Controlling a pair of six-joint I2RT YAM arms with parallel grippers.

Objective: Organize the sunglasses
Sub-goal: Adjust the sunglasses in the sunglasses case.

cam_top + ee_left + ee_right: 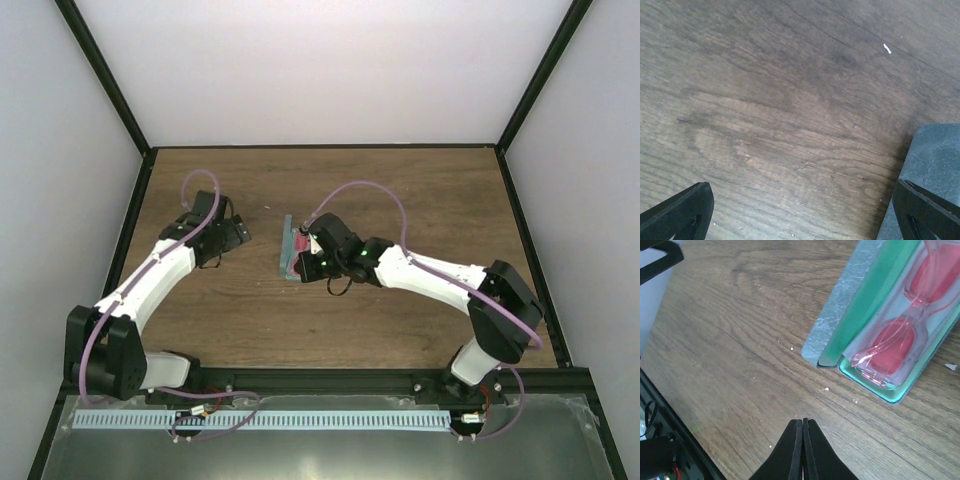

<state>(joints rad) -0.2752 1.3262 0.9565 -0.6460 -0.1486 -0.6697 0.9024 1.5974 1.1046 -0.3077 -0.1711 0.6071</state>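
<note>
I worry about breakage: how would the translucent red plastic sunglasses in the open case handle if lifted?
The thin-framed translucent red plastic sunglasses look light; their slim bridge would probably flex, perhaps crack, under a hard pinch. The smooth lenses may slip in a grip. Lying on pale cloth in the green-lined grey case, they might drag it along.

Sunglasses (892,345) & case (840,302) cut off at top-rt edge.

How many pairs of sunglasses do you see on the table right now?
1. The sunglasses lie in the open case at mid-table, beside the right gripper. No others visible.
</note>
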